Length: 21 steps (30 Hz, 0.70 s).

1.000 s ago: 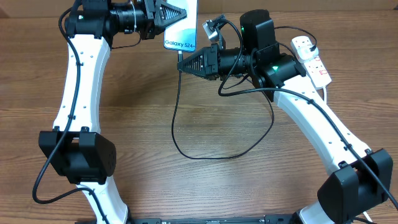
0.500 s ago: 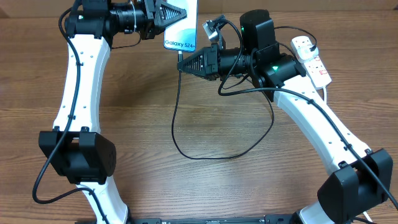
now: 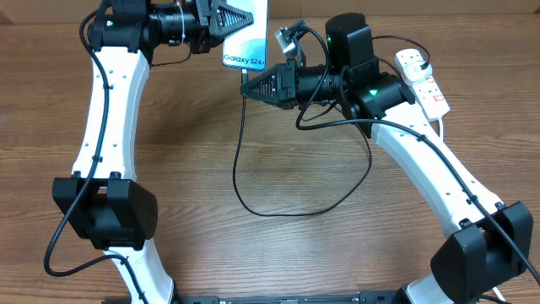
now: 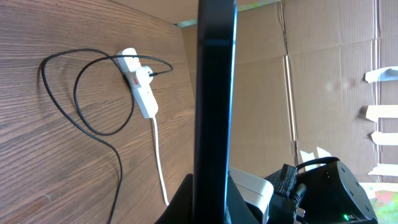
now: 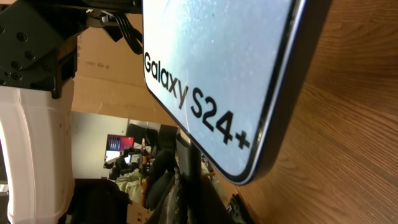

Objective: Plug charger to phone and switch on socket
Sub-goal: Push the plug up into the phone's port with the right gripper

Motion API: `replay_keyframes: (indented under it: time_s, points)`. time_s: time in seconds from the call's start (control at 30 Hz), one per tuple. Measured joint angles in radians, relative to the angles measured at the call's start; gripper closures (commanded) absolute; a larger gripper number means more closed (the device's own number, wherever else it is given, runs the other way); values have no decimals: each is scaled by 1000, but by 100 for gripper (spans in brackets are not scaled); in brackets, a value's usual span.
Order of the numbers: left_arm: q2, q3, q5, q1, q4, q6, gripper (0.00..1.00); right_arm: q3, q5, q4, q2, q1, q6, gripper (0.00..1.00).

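Observation:
My left gripper (image 3: 224, 19) is shut on the phone (image 3: 246, 35) and holds it at the table's far edge, with its "Galaxy S24+" end toward the right arm. The left wrist view shows the phone (image 4: 214, 93) edge-on between the fingers. Just below that end, my right gripper (image 3: 247, 84) is shut on the charger's connector tip (image 3: 244, 76); whether the tip touches the phone I cannot tell. The charger cable (image 3: 253, 207) loops across the table to its plug (image 3: 419, 61) in the socket (image 3: 430, 91) at the far right. In the right wrist view the phone screen (image 5: 211, 74) fills the top, with the connector (image 5: 189, 162) under it.
The socket's thick white lead (image 4: 158, 162) runs from the strip (image 4: 142, 93) toward the right arm. Cardboard walls (image 4: 323, 93) stand behind the table's far edge. Both arm bases (image 3: 105, 211) sit at the near side.

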State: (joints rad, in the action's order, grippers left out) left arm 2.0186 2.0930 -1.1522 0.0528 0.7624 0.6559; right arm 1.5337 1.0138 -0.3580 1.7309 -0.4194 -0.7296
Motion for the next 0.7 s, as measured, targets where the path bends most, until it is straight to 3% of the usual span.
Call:
replay_keyframes:
  time_s: [0.7]
  points:
    - [0, 0, -14, 0, 0, 0, 96, 0, 7, 6, 0, 0, -3, 96]
